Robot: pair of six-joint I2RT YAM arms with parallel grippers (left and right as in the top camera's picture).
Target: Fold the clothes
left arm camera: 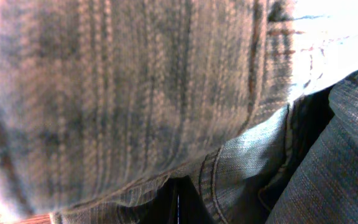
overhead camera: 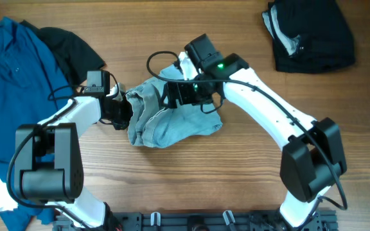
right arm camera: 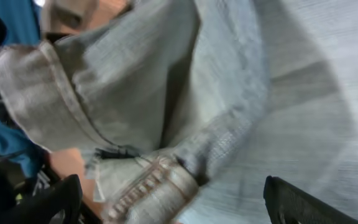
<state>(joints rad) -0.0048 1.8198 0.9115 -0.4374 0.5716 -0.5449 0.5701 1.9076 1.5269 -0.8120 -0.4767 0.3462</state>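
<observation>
Two claws at denim shorts — right claw spread; left claw buried, grip unclear.

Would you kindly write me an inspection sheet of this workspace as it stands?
Surface: wooden table, grain visible.
Job's things: denim shorts crumpled at centre; royal-blue shirt spread at the left edge; black garment lying against it; second black garment at the far right corner.
Clutter: nothing seen.
Grippers: left gripper at the shorts' left edge, jaws hidden by cloth; right gripper open over the denim.
Cables: black cable looping beside the right arm's wrist.
Surroundings: black mounting rail along the near edge.
</observation>
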